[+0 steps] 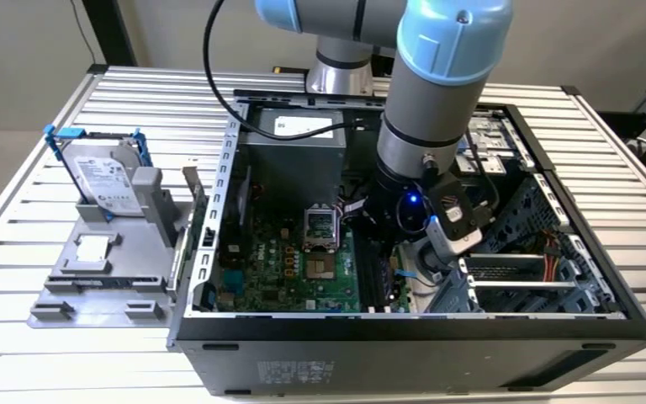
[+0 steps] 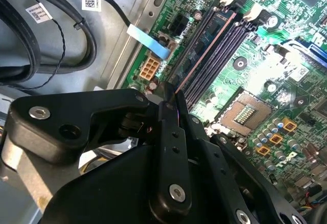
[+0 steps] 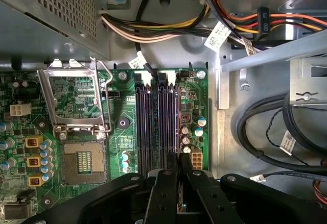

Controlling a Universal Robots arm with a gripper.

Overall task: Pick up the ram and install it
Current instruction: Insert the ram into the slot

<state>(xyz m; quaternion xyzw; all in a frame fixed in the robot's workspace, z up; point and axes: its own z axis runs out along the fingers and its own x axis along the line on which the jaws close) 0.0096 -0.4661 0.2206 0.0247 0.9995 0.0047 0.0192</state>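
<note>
Reaching into the open computer case [image 1: 300,324], the gripper [image 2: 172,106] has its fingers [image 3: 166,183] pinching the ram [image 2: 202,53], which stands edge-on in a black motherboard slot [image 3: 145,122].

Arm angled steeply down, gripper [image 2: 172,97] fingers pinched nearly together (black).

Exterior view: high, off the arm, angled down into open PC case [image 1: 413,320] on desk [image 1: 31,337], mid range. Both wrist views: close over motherboard [image 3: 127,137], past claw [image 3: 177,170] [image 2: 171,106]. Shared across both wrist views: memory slots [image 3: 156,122] [image 2: 214,50], CPU socket [image 3: 82,160] [image 2: 245,113].
</note>
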